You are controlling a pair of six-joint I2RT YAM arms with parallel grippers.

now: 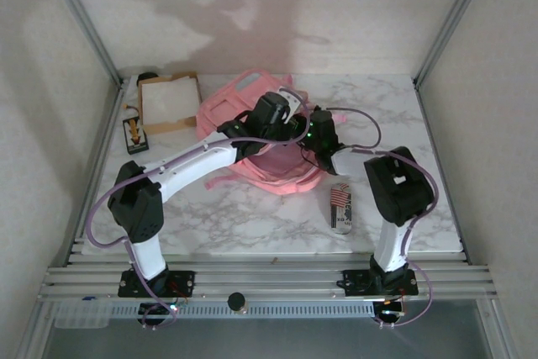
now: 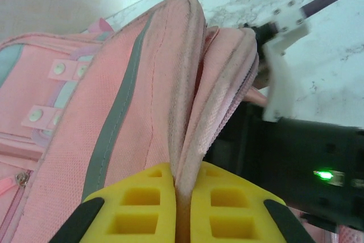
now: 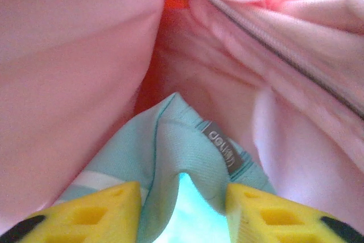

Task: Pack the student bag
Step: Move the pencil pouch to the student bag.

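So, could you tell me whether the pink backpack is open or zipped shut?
Open: the left pincer pinches one lip of the backpack, and the right pincer holds a light-blue pouch inside it.

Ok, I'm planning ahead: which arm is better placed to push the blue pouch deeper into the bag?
Right, probably: the right gripper sits inside the bag with the pouch between its fingers, while the left gripper is shut on the bag's rim.

From above, the left arm (image 1: pixel 197 160) covers the middle of the student bag (image 1: pixel 220 113), and the right gripper (image 3: pixel 182 192) is buried in its folds. In the right wrist view the light-blue pouch (image 3: pixel 170 157) runs off the bottom edge, its grey tag (image 3: pixel 220 143) reading "deli". The print on the small pack (image 1: pixel 340 208) on the bench (image 1: pixel 252 224) is too small to read.
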